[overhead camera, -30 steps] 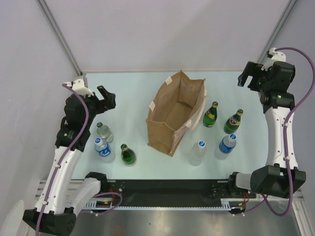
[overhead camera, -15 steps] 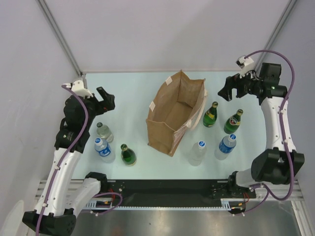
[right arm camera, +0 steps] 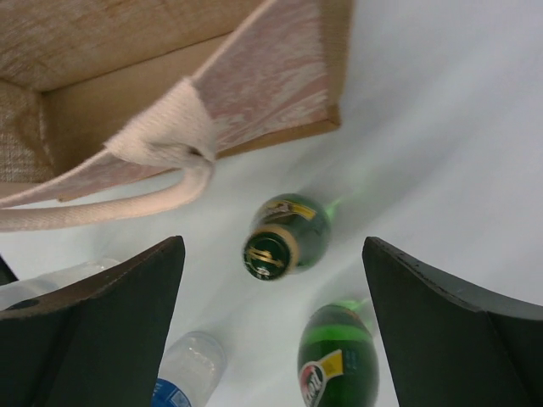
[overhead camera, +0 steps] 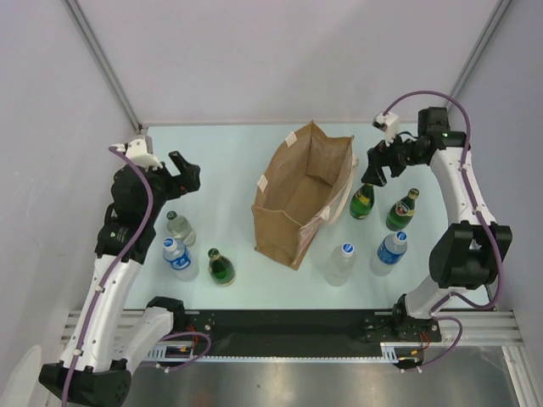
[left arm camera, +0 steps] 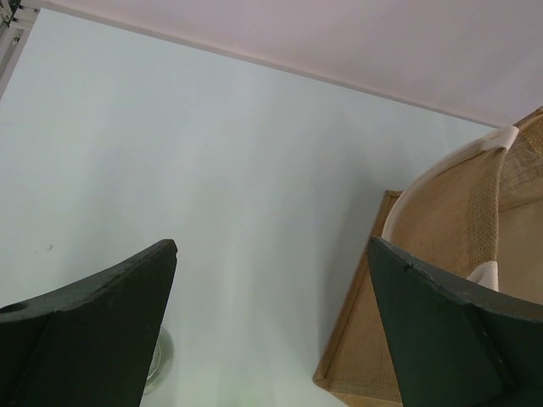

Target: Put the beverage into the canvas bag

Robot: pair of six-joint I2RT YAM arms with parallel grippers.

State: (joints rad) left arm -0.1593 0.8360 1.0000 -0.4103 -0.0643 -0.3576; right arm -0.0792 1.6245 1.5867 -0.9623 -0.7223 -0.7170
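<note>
Right pincer [overhead camera: 373, 172] spread, empty, hovers over green bottle [right arm camera: 284, 242] standing on bench [overhead camera: 229, 153] just right of canvas bag [overhead camera: 301, 199]; left pincer [overhead camera: 185, 174] spread too; off-centre descent could topple bottle or snag bag's handle [right arm camera: 127, 203].

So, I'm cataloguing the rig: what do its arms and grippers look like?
The left arm and right arm are white with black joints, each carrying a purple cable. The left gripper and right gripper have dark, broad, flat fingers.
</note>
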